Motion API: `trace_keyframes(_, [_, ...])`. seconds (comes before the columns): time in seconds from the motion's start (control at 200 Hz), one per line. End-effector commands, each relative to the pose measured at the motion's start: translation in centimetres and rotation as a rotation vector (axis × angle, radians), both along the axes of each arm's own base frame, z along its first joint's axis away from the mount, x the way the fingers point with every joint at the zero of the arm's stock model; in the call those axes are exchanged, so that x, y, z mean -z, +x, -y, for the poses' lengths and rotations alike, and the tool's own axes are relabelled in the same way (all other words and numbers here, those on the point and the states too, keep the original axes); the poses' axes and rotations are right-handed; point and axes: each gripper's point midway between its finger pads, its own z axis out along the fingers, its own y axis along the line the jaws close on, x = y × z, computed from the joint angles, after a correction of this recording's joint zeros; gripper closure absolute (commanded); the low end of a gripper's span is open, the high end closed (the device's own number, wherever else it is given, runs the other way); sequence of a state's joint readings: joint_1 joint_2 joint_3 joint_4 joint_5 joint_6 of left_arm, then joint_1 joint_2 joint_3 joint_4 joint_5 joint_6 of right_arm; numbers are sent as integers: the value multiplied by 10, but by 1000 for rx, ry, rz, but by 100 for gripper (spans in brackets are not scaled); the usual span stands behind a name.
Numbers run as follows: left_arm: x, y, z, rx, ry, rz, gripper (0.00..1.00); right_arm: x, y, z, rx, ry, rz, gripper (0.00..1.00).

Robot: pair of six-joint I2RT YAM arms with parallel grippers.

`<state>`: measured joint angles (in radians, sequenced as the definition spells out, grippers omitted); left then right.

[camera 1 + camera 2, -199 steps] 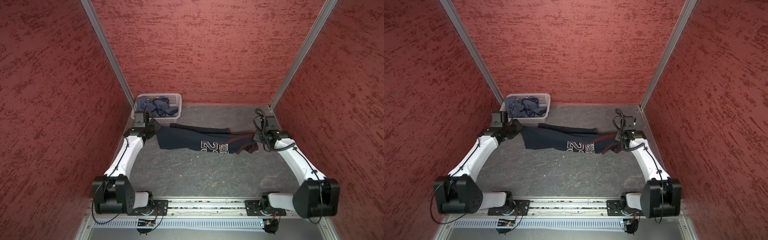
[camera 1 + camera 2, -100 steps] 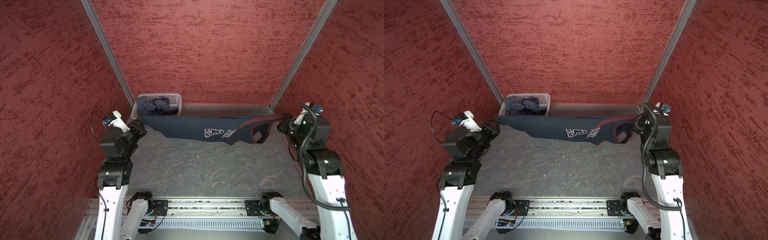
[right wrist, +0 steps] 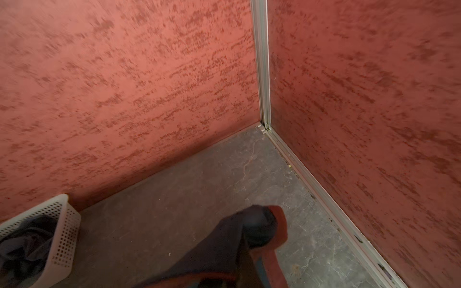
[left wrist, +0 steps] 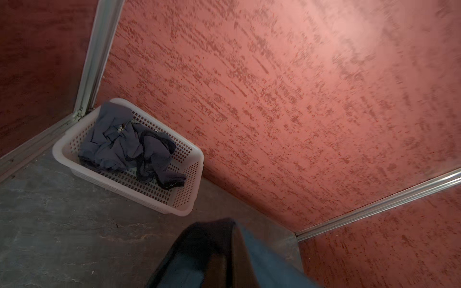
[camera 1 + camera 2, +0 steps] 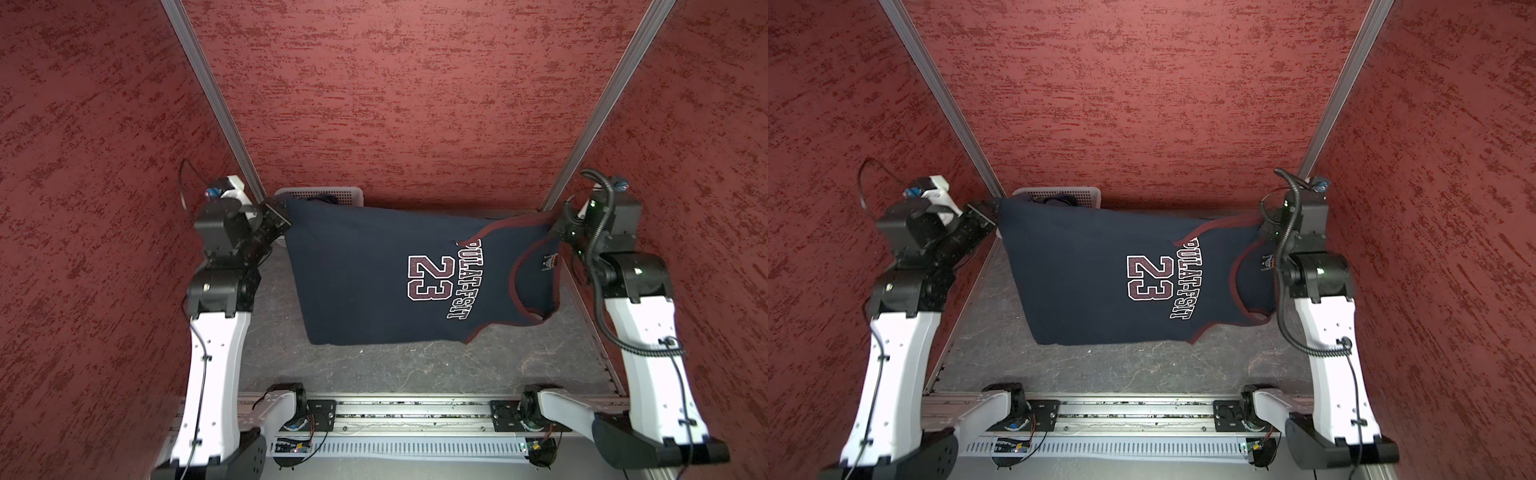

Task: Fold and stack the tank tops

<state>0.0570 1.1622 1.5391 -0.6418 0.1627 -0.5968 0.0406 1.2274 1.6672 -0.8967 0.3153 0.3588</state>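
The left claw (image 5: pixel 286 219) and the right claw (image 5: pixel 557 227) are both pressed together. Each pinches one end of the upper edge of the dark navy cloth tank top with maroon trim and a "23" print (image 5: pixel 365 270). The top hangs spread between them above the dark grey stone-patterned bench (image 5: pixel 374 368); I cannot tell whether its lower edge touches the bench. The left claw holds a hem corner, the right a maroon-edged shoulder strap.

The step in hand looks like laying the top flat before folding. To do it well, I judge that both claws should hold the edge taut and level and lower together. The hanging edge should land first, so the soft, limp knit settles without creases or a tucked-under strap. The print looks stiffer than the cloth and may resist a fold line.

The slate grey-blue tank top with dark trim (image 4: pixel 124 147) lies crumpled in the white perforated plastic basket (image 4: pixel 182 209) in the far left corner.
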Motion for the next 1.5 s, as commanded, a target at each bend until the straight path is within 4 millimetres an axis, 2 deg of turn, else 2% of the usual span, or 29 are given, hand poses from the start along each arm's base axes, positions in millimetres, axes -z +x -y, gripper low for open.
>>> trace_keyframes(0.0, [45, 19, 11, 81, -34, -188, 100, -10, 8, 5, 15, 11, 9, 100])
trace_keyframes(0.075, [43, 33, 11, 79, -60, -185, 100, -16, 22, 5, 12, 13, 20, 100])
trace_keyframes(0.21, [8, 50, 21, 136, -103, -69, 100, -37, 42, 11, 20, 1, 51, 100])
trace_keyframes(0.316, [-18, 43, 22, 141, -91, 10, 100, -61, 37, 16, 36, 2, 109, 100])
trace_keyframes(0.356, [-23, 37, 22, 140, -84, 35, 100, -66, 33, 18, 46, 1, 127, 100])
trace_keyframes(0.411, [-21, 29, 24, 148, -85, 53, 100, -64, 29, 20, 51, 1, 134, 100])
trace_keyframes(0.456, [-16, 22, 29, 172, -96, 58, 100, -53, 28, 18, 41, 8, 126, 100])
trace_keyframes(0.501, [0, 17, 35, 201, -124, 43, 100, -35, 27, 15, 27, 22, 110, 100])
trace_keyframes(0.576, [35, 10, 51, 268, -185, -6, 100, 8, 25, 9, 3, 54, 63, 100])
trace_keyframes(0.726, [154, -12, 78, 324, -221, -268, 100, 126, 8, 5, 5, 108, -118, 100])
trace_keyframes(0.832, [231, -38, 72, 266, -219, -450, 100, 192, -7, -3, -9, 172, -241, 100])
trace_keyframes(0.902, [267, -54, 62, 220, -250, -524, 100, 224, -17, -2, 10, 199, -306, 100])
trace_keyframes(0.957, [287, -62, 55, 182, -269, -566, 100, 241, -22, 1, 27, 214, -345, 100])
trace_keyframes(1.027, [298, -66, 52, 161, -282, -590, 100, 255, -24, 4, 37, 231, -378, 100])
trace_keyframes(1.167, [309, -59, 54, 156, -300, -617, 100, 267, -13, -6, -3, 287, -380, 100])
trace_keyframes(1.302, [325, -50, 50, 123, -302, -670, 100, 278, 2, 2, 25, 258, -415, 100])
trace_keyframes(1.493, [347, -42, 52, 130, -283, -743, 99, 289, 18, 12, 48, 205, -453, 56])
